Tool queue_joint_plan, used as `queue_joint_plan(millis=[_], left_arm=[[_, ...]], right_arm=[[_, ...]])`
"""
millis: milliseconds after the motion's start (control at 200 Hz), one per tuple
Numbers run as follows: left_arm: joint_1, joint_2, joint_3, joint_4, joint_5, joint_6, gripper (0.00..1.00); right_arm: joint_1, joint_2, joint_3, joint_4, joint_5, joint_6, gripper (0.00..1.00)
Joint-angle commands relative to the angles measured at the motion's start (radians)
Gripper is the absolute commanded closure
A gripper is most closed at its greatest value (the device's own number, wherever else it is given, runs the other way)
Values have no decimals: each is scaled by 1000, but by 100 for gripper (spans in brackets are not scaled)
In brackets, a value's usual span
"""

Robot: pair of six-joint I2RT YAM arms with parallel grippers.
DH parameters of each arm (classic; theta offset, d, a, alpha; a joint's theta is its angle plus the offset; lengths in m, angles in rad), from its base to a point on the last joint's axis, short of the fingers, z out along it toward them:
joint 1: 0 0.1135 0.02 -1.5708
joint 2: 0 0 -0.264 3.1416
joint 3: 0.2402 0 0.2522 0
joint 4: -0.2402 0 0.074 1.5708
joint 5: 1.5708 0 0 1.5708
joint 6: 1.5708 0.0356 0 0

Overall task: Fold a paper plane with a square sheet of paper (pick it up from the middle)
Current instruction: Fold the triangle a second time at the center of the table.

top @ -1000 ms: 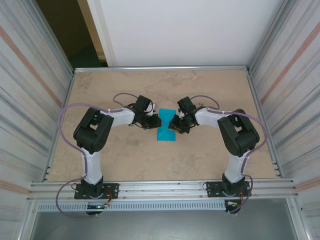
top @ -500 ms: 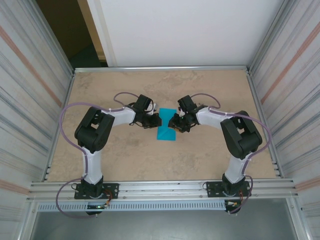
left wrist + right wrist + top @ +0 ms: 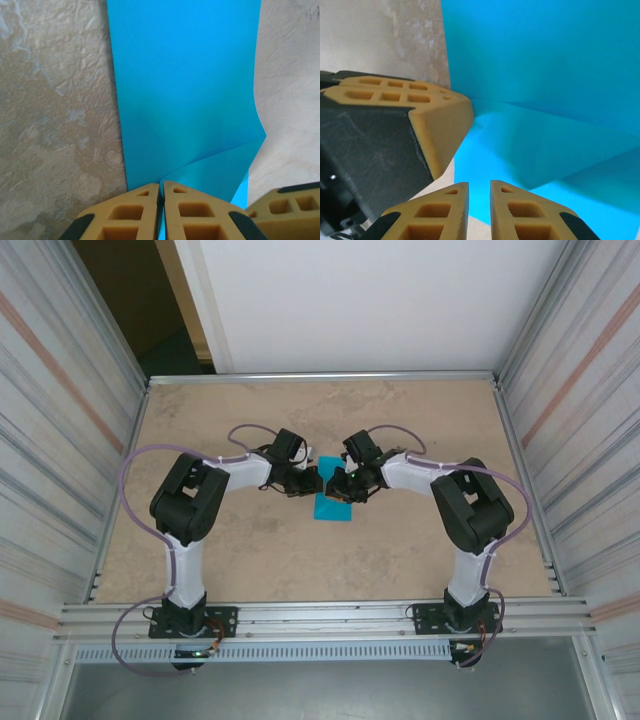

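Turquoise paper: the square sheet of paper (image 3: 332, 506) lies at the middle of the table (image 3: 250, 560), between the two hands. From above it reads as a narrow strip, folded over on itself.
Paper up close: in the left wrist view it (image 3: 185, 75) fills the upper centre of the frame, matte and smooth. One flap curls up off the table near the bottom edge.
Handling: thin, light and floppy by the look of it. It should crease at a touch, slide easily on the table, and crumple or tear under a hard pinch.
Where to hold: best judged at a raised edge or flap near the middle, pinched lightly while the rest is kept flat.
Left hand (image 3: 161, 215): at the bottom of its own wrist view, tan fingers pressed together with the paper's near edge caught between them.
Right hand (image 3: 479, 210): at the bottom of its own wrist view, fingers almost together with a slim gap showing blue. I cannot tell whether they pinch the sheet.
Crowding: in the top view the left hand (image 3: 314, 483) and right hand (image 3: 338, 490) sit just beside each other over the sheet's middle. A finger (image 3: 437, 107) of the left hand sits at the left of the right wrist view, so a bump is the main risk.
Table: mottled beige, stone-like surface.
Surroundings: corrugated metal walls (image 3: 60, 440) at the left and right edges of the top view and lilac cables (image 3: 135, 470) looping off each arm, all well apart from the paper.
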State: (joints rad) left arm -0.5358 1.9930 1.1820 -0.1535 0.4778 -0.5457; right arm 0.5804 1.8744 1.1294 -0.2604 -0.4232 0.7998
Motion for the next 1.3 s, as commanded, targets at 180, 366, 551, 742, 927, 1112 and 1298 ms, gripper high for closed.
queue_joint_plan(millis=[180,366,551,742,927,1112,1298], left_arm=[[5,37,-1,-43,-24,4,89],[5,38,-3,-45,-27,5,89],[7,7,25,-70,-26,13,88],[12,-135,56,-77,-50,-25,79],[9,-228,-69,22,-26,-129,82],[-23,-227,-137,62,44,-161,90],[-45,-166,-130,46,42,-172,95]], right_arm=[[-6,72,30,-38,19,-26,84],[-7,101,21,-70,43,-23,85],[-8,118,5,-112,75,-14,86],[-7,137,-3,-125,77,-3,86],[-5,150,6,-140,76,0,88],[-7,154,8,-148,77,-4,89],[-8,161,15,-149,75,-5,91]])
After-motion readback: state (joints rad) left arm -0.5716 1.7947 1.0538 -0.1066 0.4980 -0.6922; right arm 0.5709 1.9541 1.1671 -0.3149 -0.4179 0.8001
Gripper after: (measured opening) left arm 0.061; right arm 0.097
